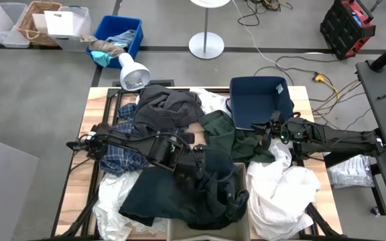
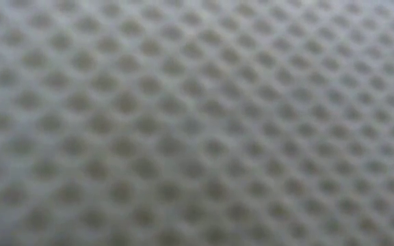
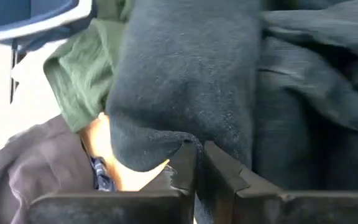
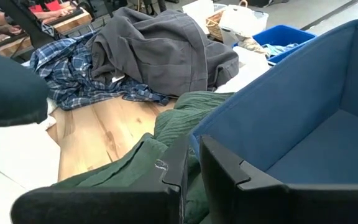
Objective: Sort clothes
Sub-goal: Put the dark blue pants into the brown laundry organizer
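Note:
Clothes are heaped over the wooden table. A charcoal grey garment lies at the far middle, a plaid shirt at the left, and white garments at the near right and near left. A dark green garment lies beside a blue bin. A black garment covers the near middle. My left gripper is shut on the black garment. My right gripper is shut on the bin wall next to the dark green garment. White mesh cloth fills the low view. My left gripper pinches a fold of the black garment between its two fingers. The cloth rises in thick folds ahead of the fingers, with the rest lying on the heap. My right gripper pinches the bin's rim by the dark green garment, coming level from the table's right side. The fingers hide the exact contact, and the green cloth lies slack on the table.
A bare patch of wood shows between the green garment and the plaid shirt. Off the far left of the table stand a blue crate with rags, clear bins and a lamp. Cables lie on the floor at the far right.

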You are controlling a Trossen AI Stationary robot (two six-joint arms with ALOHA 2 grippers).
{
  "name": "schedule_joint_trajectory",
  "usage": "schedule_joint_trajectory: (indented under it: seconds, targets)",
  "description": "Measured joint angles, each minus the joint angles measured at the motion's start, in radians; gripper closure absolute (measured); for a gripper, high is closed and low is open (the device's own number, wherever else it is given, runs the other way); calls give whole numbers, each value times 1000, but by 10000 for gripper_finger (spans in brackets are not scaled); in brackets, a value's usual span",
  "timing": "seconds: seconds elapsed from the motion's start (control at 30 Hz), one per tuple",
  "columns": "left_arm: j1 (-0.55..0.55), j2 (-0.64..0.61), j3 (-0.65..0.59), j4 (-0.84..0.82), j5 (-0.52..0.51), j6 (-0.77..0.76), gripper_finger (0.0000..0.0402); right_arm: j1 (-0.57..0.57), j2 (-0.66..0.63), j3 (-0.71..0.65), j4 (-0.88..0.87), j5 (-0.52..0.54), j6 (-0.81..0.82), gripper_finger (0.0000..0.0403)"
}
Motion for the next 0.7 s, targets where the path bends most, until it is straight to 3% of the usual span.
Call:
schedule_joint_trajectory:
  seconds: [0.2, 0.33, 0.5, 0.7]
  targets:
    - [-59, -2, 0, 43, 19, 121, 400, 0, 0, 0, 0, 0, 0, 369]
    - [-81, -1, -31, 99, 122, 199, 401, 0, 0, 0, 14, 0, -2, 369]
    - [-82, -1, -172, 257, 294, 221, 401, 0, 0, 0, 27, 0, -3, 369]
    - [-82, -1, -308, 429, 305, 220, 401, 0, 0, 0, 31, 0, -3, 369]
